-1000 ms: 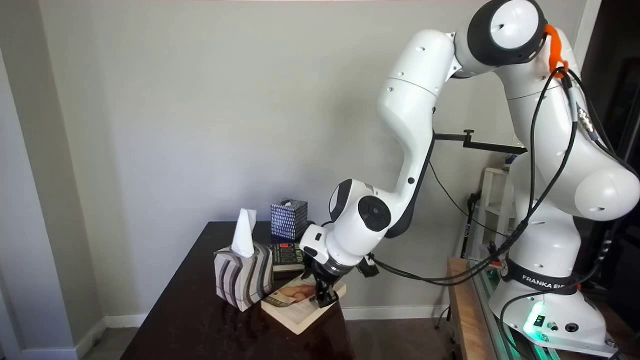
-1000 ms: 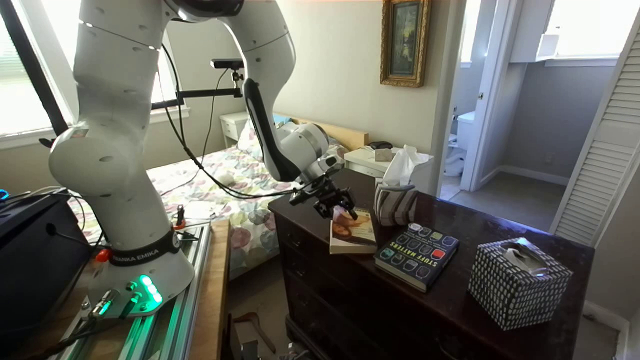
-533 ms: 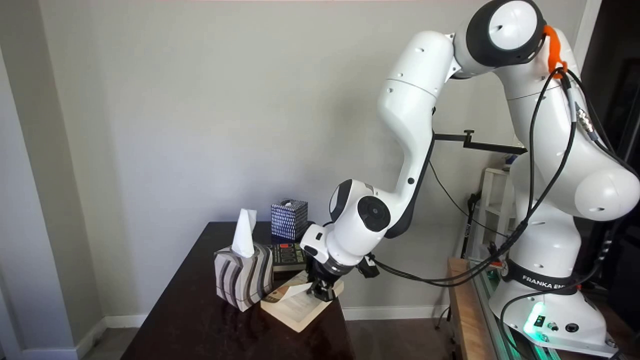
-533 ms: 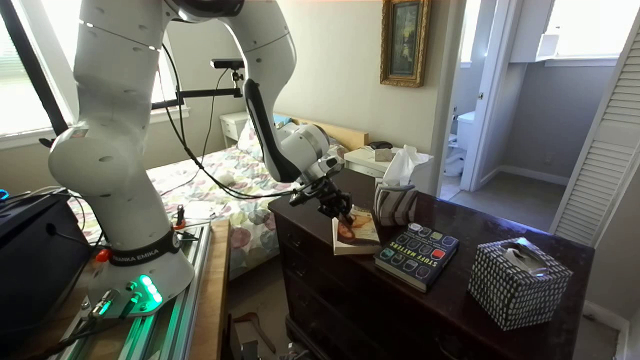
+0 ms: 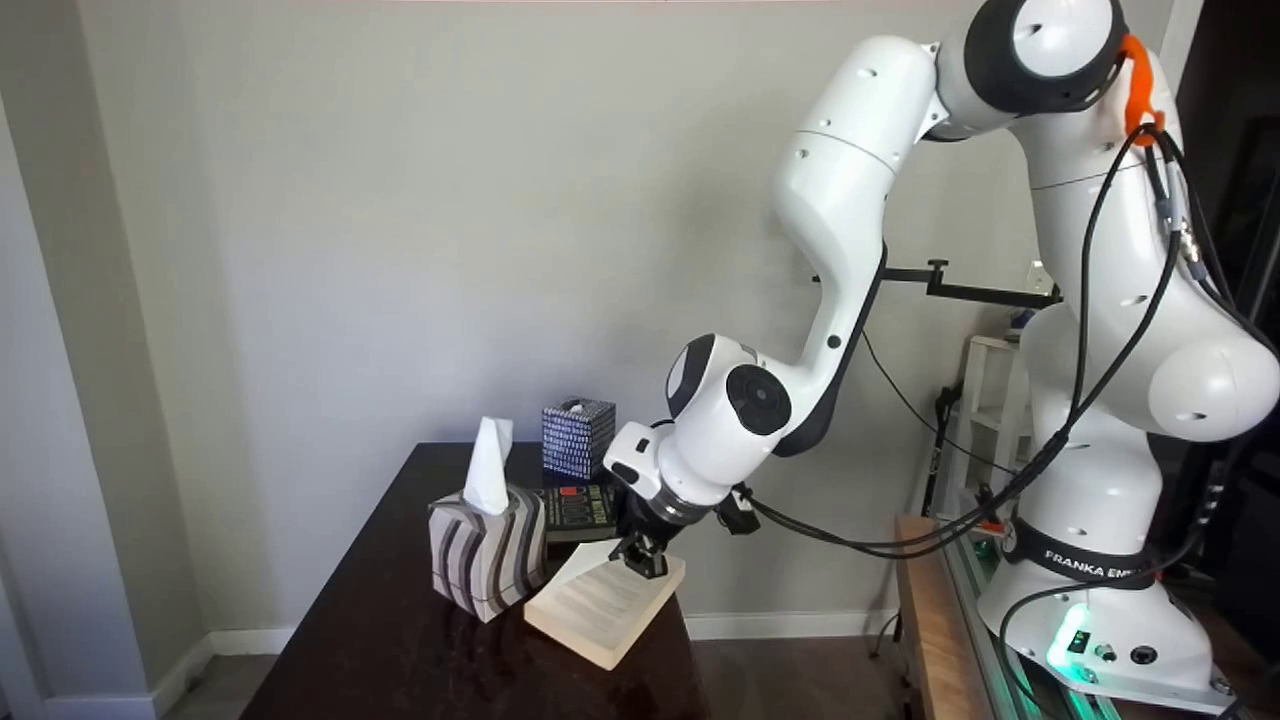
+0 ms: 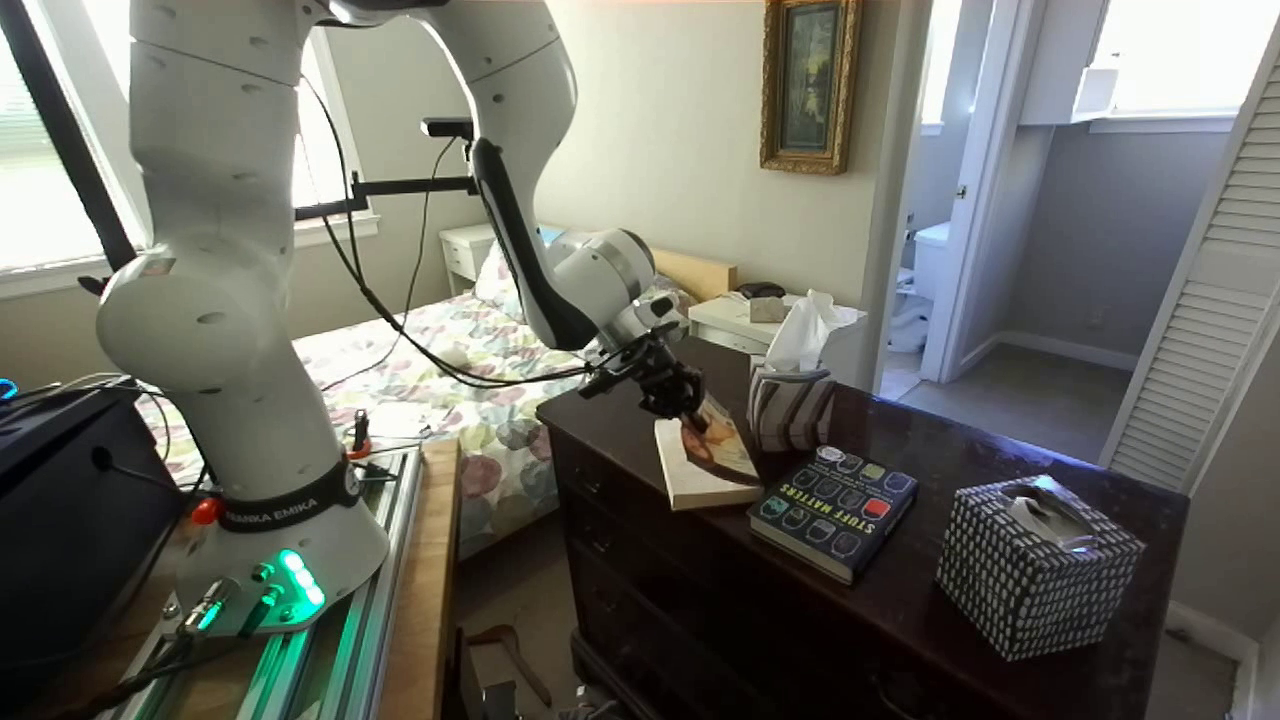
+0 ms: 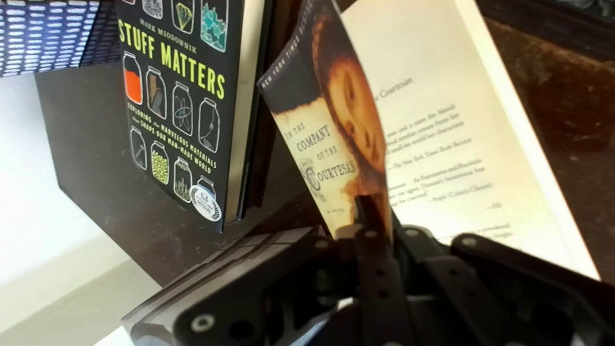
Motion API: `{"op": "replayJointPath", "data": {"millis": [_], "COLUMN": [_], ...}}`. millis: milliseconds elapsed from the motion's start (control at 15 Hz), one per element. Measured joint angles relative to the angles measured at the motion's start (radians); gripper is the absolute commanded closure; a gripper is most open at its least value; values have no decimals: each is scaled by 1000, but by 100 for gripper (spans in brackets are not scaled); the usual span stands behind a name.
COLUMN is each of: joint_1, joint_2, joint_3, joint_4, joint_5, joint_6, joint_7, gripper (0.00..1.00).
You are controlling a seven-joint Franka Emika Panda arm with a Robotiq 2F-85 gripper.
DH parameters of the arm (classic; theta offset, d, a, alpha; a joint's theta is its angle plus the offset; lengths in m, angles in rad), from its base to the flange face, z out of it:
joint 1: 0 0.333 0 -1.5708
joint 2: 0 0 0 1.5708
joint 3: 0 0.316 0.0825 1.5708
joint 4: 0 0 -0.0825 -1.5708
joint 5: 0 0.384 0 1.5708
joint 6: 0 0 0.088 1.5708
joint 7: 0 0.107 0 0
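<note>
A: Where does the paperback (image 5: 605,615) lie?
B: On the surface (image 5: 380,640), just below the end effector (image 7: 379,218), its long side slanting from upper left to lower right in the wrist view
A: And the grip?
B: Clamped on the front cover (image 7: 331,129), which stands tilted up, the printed page (image 7: 447,120) lying to the cover's right in that view

Two books (image 6: 833,510) (image 6: 708,462), two tissue boxes (image 6: 1035,570) (image 6: 790,412)

Stuff Matters (image 6: 835,512) between Courtesan novel (image 6: 706,468) and tissue box (image 6: 1030,575).
</note>
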Motion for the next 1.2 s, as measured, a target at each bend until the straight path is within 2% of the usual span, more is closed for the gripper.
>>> {"op": "replayJointPath", "data": {"millis": [200,667,1200], "joint_1": [0,-12,-47], "joint_2": [-62,-179,-272], "joint_3": [0,0,-17], "joint_4": [-36,-112,-139], "joint_5": [27,167,248], "joint_6": [0,-15,-75], "joint_7": [-24,-110,-175], "gripper": [100,100,100]}}
